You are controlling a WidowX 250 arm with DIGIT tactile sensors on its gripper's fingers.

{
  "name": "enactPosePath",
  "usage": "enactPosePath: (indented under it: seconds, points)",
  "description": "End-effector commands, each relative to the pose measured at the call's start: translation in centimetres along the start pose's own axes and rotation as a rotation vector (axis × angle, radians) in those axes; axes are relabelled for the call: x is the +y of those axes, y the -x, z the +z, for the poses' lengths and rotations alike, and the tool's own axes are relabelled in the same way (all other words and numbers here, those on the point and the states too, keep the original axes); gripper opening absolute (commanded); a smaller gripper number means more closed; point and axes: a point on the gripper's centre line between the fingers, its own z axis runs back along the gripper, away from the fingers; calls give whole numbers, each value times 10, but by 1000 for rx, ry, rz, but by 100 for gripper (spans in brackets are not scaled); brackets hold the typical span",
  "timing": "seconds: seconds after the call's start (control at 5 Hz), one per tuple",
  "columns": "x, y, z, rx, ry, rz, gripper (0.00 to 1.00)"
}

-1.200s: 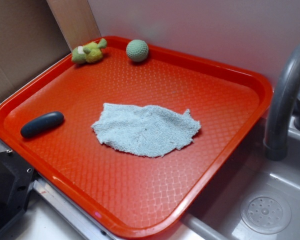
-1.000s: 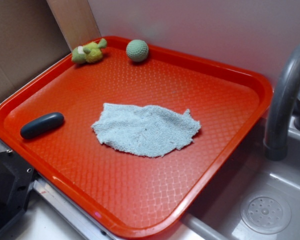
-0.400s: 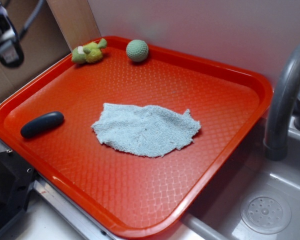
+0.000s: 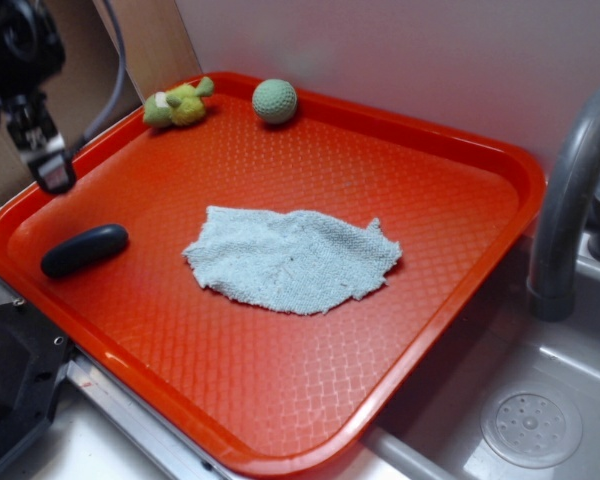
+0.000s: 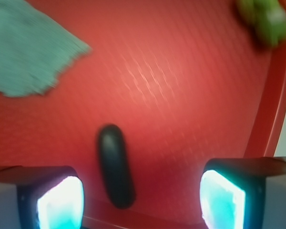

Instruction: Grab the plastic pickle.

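The plastic pickle (image 4: 84, 249), a dark blue-grey oblong capsule, lies on the orange tray (image 4: 450, 170) near its left rim. In the wrist view the pickle (image 5: 115, 165) lies lengthwise between the two fingers, closer to the left one. My gripper (image 4: 42, 150) hangs at the upper left, above the tray's left rim and above the pickle, clear of it. It is open and empty; in the wrist view the gripper (image 5: 142, 200) has its jaws wide apart.
A pale blue-grey cloth (image 4: 292, 258) lies at the tray's middle. A yellow-green plush toy (image 4: 177, 104) and a green knitted ball (image 4: 274, 101) sit at the far edge. A grey faucet (image 4: 570, 190) and sink (image 4: 530, 425) are at right. Cardboard (image 4: 40, 90) stands behind left.
My gripper has come into view at the upper left and moved down and right toward the tray's left side. The pickle and the other things have not moved.
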Motion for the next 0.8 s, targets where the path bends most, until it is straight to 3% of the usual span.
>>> enactPosePath:
  seconds: [0.0, 0.2, 0.4, 0.6]
  points:
    - [-14, 17, -57, 81, -82, -15, 100]
    - [-14, 13, -66, 51, 23, 6, 100]
    - [-11, 12, -64, 40, 25, 4, 90]
    - [-8, 12, -63, 52, 50, 25, 0]
